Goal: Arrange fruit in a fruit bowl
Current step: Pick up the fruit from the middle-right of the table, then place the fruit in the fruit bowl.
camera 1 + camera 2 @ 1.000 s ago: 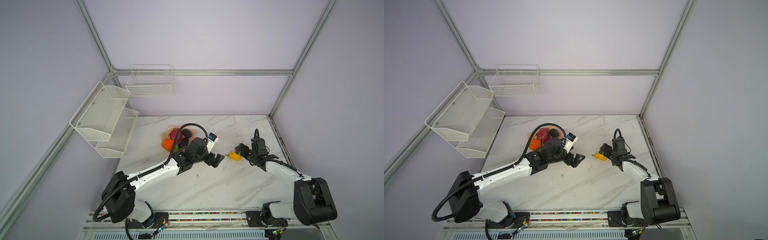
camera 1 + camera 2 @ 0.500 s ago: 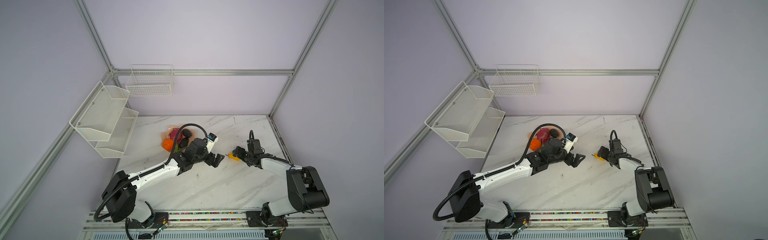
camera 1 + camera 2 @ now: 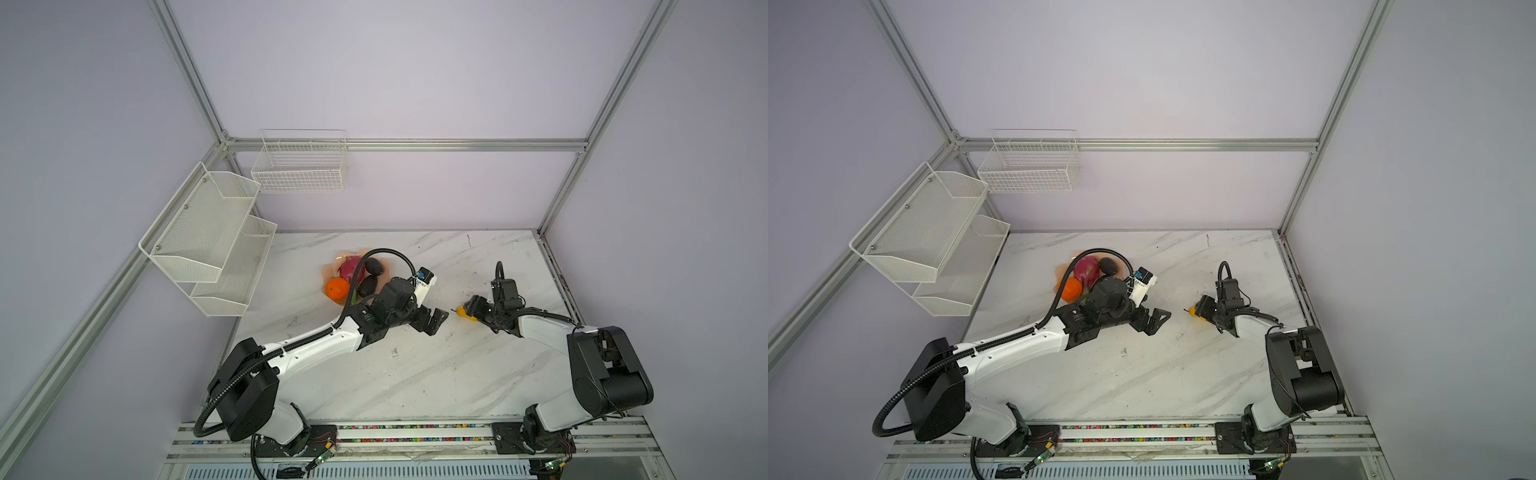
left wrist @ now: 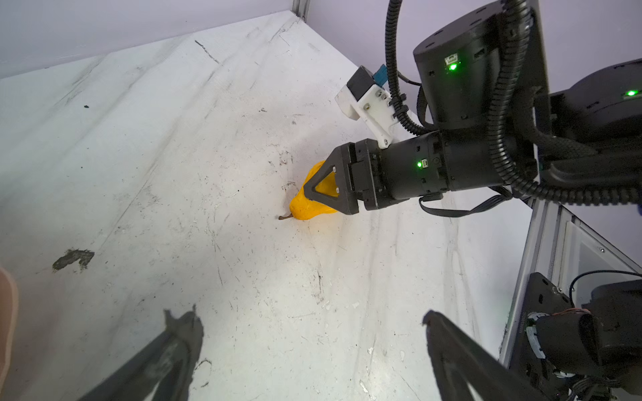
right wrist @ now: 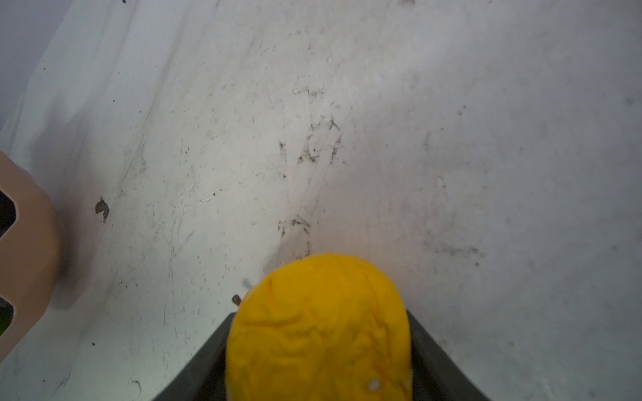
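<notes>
Right gripper (image 4: 310,198), on a low, outstretched arm, clamps the yellow pear (image 4: 303,210) on the table (image 3: 415,374); left gripper (image 3: 437,321) hangs nearby, jaws wide apart, pointing toward it.

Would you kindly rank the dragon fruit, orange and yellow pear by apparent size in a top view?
1. dragon fruit
2. orange
3. yellow pear, largely hidden by the right pincer, so unsure

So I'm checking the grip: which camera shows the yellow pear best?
The left wrist view: the pear lies side-on on the table, stem showing, with the right gripper closed around it. The right wrist view shows only its bulging end between the fingers; both top views show a small yellow sliver.
</notes>
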Controlling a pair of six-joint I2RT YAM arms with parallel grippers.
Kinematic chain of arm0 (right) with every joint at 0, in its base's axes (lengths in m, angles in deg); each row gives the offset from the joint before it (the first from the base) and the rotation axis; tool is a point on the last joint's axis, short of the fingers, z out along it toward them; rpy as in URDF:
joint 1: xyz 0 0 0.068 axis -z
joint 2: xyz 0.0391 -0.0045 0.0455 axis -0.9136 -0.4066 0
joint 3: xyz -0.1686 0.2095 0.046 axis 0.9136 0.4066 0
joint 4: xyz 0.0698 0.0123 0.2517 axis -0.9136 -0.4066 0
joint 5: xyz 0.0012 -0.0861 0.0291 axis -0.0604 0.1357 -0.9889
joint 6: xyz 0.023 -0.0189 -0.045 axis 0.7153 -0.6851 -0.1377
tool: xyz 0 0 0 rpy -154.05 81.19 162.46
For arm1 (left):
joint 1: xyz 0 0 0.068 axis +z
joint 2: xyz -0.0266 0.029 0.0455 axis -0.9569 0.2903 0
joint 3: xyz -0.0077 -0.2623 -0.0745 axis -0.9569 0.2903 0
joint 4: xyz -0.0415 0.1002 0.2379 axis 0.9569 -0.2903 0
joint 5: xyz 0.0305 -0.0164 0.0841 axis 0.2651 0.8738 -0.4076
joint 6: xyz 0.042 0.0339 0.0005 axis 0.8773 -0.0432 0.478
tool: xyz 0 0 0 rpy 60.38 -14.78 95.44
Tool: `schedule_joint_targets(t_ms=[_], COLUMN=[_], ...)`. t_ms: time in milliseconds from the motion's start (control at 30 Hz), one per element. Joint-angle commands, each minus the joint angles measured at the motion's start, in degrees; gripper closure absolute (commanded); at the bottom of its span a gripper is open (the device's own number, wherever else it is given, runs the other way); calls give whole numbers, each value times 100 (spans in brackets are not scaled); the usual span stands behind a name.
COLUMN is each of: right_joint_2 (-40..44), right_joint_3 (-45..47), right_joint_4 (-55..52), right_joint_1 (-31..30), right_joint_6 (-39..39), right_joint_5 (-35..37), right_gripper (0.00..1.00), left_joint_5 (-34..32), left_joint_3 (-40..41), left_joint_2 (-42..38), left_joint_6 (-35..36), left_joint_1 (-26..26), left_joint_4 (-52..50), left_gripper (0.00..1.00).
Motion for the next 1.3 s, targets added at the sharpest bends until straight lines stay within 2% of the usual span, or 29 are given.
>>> schedule_joint_targets(t_ms=[0, 67, 200, 333, 400, 467, 600, 800, 1067, 1267], right_joint_2=[264, 426, 632, 568, 332, 6, -835, -2169, -3091, -3306], right_joint_3=[-12, 15, -168, -471, -792, -1156, -2042, -3454, -4443, -4638], right_joint_4=[256, 468, 554, 996, 1226, 1374, 1454, 1006, 567, 303], right_joint_1=[-42, -90, -580, -1198, -1547, -1833, -2296, -2821, -3105, -3162], right_joint_6=[-63, -137, -240, -162, -173, -234, -450, -733, -948, -1001], right_joint_5=[-138, -340, -167, -330, -473, -616, -919, -1056, -816, -413], right_gripper=[44, 46, 46, 46, 46, 46, 46, 46, 46, 45], left_joint_5=[-175, -505, -1887, -2377, -2560, -2601, -2513, -2493, -2485, -2426], left_joint_3=[90, 66, -58, 35, 168, 351, 888, 1151, 1382, 1459], left_joint_2=[-83, -132, -346, -835, -1142, -1470, -2215, -2977, -3434, -3511], left_joint_6=[-97, -98, -172, -208, -508, -809, -950, -1011, -1037, -1076], left_joint_1=[-22, -9, 86, 392, 680, 996, 1450, 1819, 1993, 2006], left_joint_4=[127, -45, -827, -1359, -1662, -1882, -1934, -2345, -2580, -2546], left_gripper=[0, 0, 0, 0, 0, 0, 0, 0, 0, 0])
